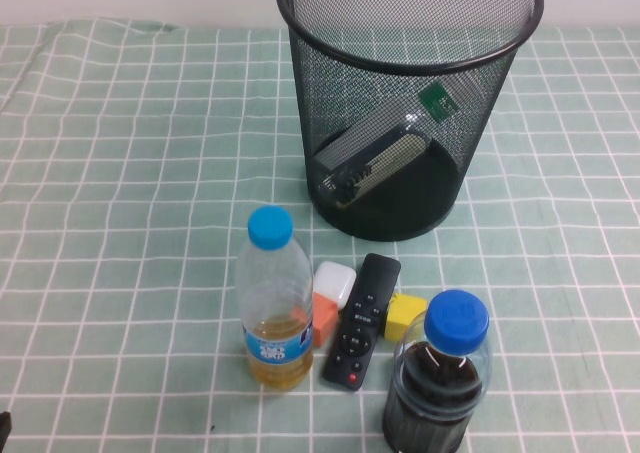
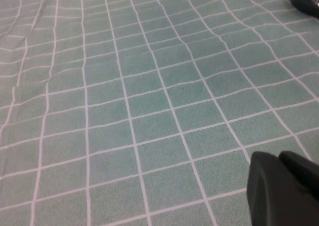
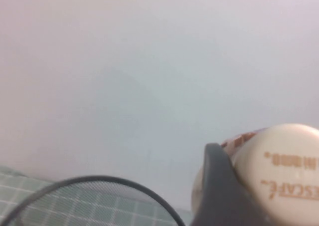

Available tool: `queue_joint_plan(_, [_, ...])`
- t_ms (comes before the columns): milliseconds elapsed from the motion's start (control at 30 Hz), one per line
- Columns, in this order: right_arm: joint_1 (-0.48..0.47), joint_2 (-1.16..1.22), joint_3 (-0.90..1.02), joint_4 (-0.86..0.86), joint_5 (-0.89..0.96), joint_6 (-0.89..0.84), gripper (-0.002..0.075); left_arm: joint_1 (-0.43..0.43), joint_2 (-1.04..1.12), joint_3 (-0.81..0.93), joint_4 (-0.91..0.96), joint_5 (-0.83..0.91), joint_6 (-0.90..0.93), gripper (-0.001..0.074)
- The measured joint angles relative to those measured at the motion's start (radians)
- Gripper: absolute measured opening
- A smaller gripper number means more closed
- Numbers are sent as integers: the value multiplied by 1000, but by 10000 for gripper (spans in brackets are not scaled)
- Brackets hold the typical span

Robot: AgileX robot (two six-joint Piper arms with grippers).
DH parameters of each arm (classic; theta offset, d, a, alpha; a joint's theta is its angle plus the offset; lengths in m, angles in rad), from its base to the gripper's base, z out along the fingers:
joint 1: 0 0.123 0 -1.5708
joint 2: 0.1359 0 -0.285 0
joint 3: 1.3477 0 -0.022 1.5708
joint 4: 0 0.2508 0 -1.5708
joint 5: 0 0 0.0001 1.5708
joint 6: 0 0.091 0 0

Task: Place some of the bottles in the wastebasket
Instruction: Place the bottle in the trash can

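The cream cap (image 3: 284, 171) at the lower right of the right wrist view carries brown print, seen upside down, reading "ESCAF" with more letters cut off at the frame edge. A second, shorter line above it is too blurred to read. The blue label (image 1: 270, 351) on the yellow-liquid bottle has white print that cannot be made out.
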Motion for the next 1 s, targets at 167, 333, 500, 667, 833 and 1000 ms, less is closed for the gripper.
queue_joint_plan(167, [0, 192, -130, 230, 28, -112, 0, 0, 0, 0, 0, 0, 0, -4])
queue_joint_plan(333, [-13, 368, -150, 333, 6, -129, 2, 0, 0, 0, 0, 0, 0, -4])
queue_joint_plan(500, [-35, 462, -150, 426, -9, -149, 134, 0, 0, 0, 0, 0, 0, -4])
queue_joint_plan(667, [-41, 486, -150, 432, 28, -141, 468, 0, 0, 0, 0, 0, 0, -4])
queue_joint_plan(833, [-37, 409, -150, 432, 120, -131, 501, 0, 0, 0, 0, 0, 0, -4])
queue_joint_plan(1000, [-37, 288, -150, 416, 309, -129, 316, 0, 0, 0, 0, 0, 0, -4])
